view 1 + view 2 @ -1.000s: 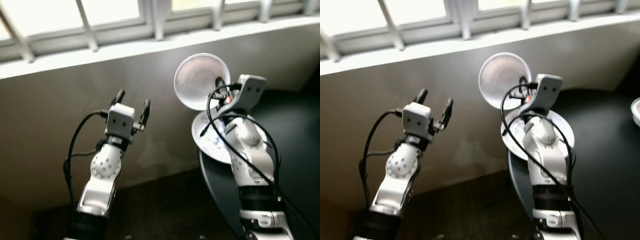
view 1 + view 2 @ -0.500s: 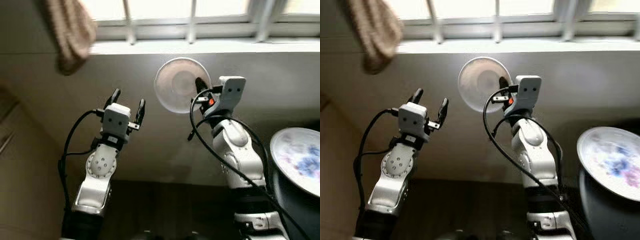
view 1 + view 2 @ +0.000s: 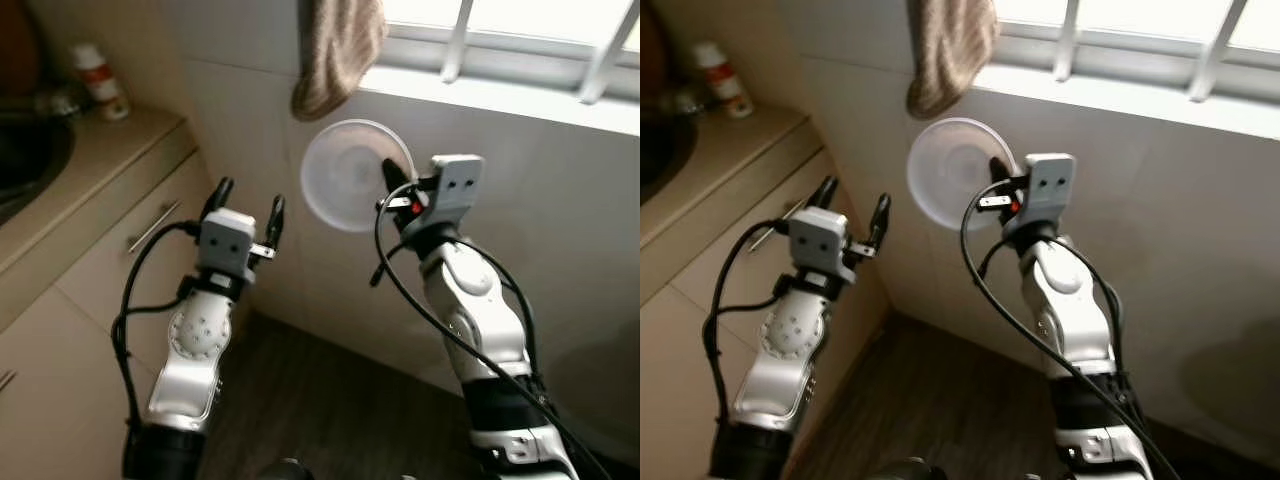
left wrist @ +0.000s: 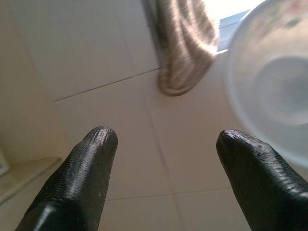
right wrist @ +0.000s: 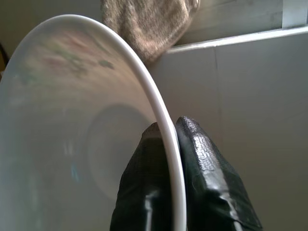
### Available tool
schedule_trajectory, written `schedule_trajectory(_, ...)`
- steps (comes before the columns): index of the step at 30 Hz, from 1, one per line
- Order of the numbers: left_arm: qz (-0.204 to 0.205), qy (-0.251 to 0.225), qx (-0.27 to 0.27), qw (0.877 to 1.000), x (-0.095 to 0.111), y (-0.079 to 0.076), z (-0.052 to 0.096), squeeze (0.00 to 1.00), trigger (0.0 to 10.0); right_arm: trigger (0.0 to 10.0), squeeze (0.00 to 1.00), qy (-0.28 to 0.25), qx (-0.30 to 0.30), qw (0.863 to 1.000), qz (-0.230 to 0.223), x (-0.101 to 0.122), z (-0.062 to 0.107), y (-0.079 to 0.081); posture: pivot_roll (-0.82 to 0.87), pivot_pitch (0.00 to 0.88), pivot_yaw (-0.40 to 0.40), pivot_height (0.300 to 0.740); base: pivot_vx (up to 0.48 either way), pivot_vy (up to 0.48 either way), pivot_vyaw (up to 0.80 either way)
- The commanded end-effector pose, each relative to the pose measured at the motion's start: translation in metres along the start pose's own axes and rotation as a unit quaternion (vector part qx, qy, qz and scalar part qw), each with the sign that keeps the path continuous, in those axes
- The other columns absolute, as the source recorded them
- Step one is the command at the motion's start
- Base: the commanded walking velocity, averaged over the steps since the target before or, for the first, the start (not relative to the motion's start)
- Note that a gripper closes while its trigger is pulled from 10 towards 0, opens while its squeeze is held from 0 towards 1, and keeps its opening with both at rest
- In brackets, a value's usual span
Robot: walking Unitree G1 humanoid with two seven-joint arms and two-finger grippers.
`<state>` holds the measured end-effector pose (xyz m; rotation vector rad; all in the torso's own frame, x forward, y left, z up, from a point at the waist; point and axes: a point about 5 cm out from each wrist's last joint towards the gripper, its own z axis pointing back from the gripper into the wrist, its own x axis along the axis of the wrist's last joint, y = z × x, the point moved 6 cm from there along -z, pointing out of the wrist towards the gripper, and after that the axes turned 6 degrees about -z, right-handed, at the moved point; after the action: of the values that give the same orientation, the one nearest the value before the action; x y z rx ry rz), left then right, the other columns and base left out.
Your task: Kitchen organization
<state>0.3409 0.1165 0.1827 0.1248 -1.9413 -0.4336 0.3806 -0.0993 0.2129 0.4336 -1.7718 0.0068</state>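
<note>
Before a cupboard now, not the table: right tool still pinching the bowl, left tool wide apart.

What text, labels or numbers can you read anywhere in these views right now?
None is readable.
Bottle on the counter: red band and white label, print too small and blurred.
Plate held in the right tool: faint coloured pattern, no lettering.
Hanging towel: no visible tag.

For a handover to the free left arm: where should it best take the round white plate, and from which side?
Probably the bare rim of the round white plate nearest the open left pincer, opposite the right pincer clamping the far edge; it stands upright, so fingers straddle the thin edge.
</note>
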Motion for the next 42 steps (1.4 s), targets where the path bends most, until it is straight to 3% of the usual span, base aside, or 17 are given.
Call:
schedule_trajectory(1, -0.005, -0.006, -0.003, 1.0, 0.0027, -0.0011, -0.0008, 0.0, 10.0, 10.0, 0.0, -0.021, 0.006, 1.0, 0.005, 0.0105, 0.0001, 0.0027, 0.02, 0.022, 0.012, 0.74, 0.0, 0.0, 0.8)
schedule_trajectory(18, 0.012, 0.004, -0.007, 1.0, -0.0009, -0.0034, -0.0017, 0.0, 10.0, 10.0, 0.0, -0.017, 0.005, 1.0, 0.011, 0.0067, 0.0006, 0.0034, 0.02, 0.012, 0.013, 0.74, 0.0, 0.056, 0.8)
schedule_trajectory(28, -0.001, -0.007, -0.005, 1.0, 0.0027, -0.0027, -0.0016, 0.0, 10.0, 10.0, 0.0, -0.018, 0.004, 1.0, 0.015, 0.0053, 0.0007, 0.0036, 0.02, 0.005, 0.015, 0.74, 0.0, 0.144, 0.8)
schedule_trajectory(42, -0.004, -0.006, 0.01, 1.0, 0.0019, 0.0049, -0.0019, 0.0, 10.0, 10.0, 0.0, -0.028, 0.009, 0.995, 0.091, 0.0054, 0.0015, 0.0075, 0.02, 0.015, 0.013, 0.74, 0.097, 0.0, 0.8)
